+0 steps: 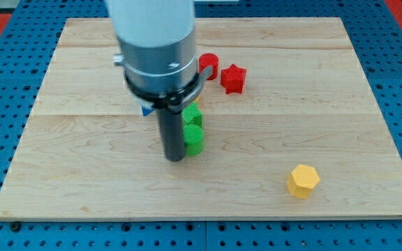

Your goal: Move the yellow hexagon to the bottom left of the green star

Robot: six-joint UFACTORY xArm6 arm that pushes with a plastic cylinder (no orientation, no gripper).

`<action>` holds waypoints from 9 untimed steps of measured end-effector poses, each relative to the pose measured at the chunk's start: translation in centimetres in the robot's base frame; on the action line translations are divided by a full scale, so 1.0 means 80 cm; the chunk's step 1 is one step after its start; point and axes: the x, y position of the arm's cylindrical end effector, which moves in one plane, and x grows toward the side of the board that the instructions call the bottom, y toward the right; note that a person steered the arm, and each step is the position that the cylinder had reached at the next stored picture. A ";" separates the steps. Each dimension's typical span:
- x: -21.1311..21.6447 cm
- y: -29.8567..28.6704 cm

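The yellow hexagon [303, 180] lies near the view's bottom right of the wooden board [82, 181]. My tip [175, 157] stands left of centre, far to the hexagon's left. Two green blocks sit against the rod's right side: an upper one [192, 115] and a lower one [194, 139]. The rod covers part of both, but the upper one is the star. The lower green block touches the rod just above my tip.
A red cylinder [209, 65] and a red star [233, 78] lie above the green blocks. A blue block [146, 109] peeks out left of the rod, mostly hidden. The arm's grey body [155, 42] covers the board's upper middle.
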 end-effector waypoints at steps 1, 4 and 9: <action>0.004 0.058; -0.038 0.199; 0.126 0.263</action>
